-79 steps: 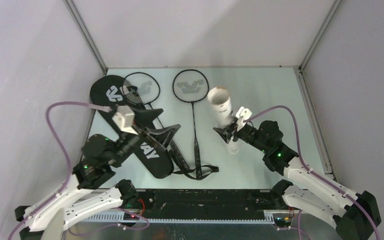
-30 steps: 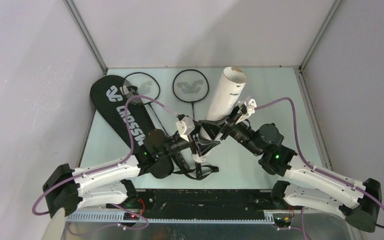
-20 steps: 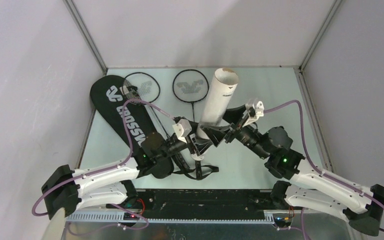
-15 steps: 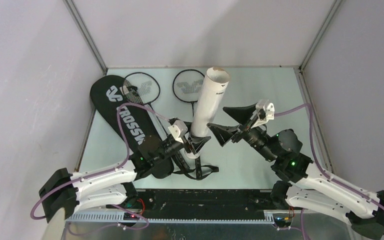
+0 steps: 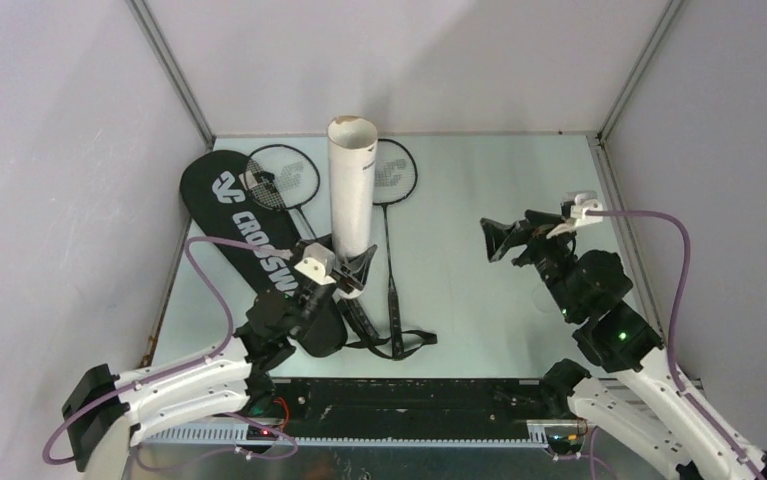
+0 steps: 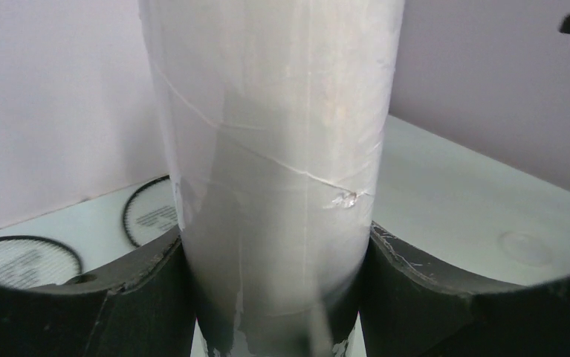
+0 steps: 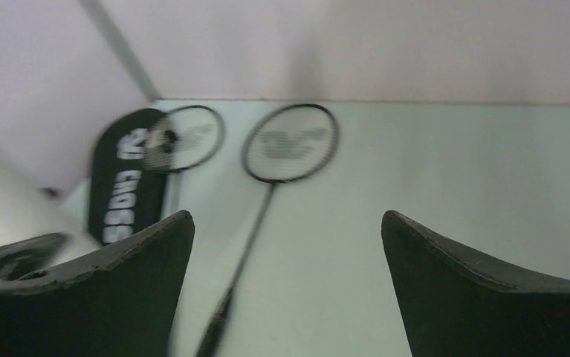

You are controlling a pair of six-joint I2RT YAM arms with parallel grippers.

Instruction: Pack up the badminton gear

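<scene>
Pale walls close in the tabletop (image 5: 499, 190), and by the look of it you have packed nothing yet. The racket bag (image 5: 249, 235) lies flat at the left. The first racket (image 5: 281, 178) overlaps its top, and the second racket (image 5: 390, 250) lies beside it. Your left pincer (image 5: 347, 272) is clenched on the long white tube (image 5: 351, 190) near its lower end, holding it upright. Your right pincer (image 5: 511, 232) gapes wide with nothing in it, well apart from the tube. No shuttlecocks show.
</scene>
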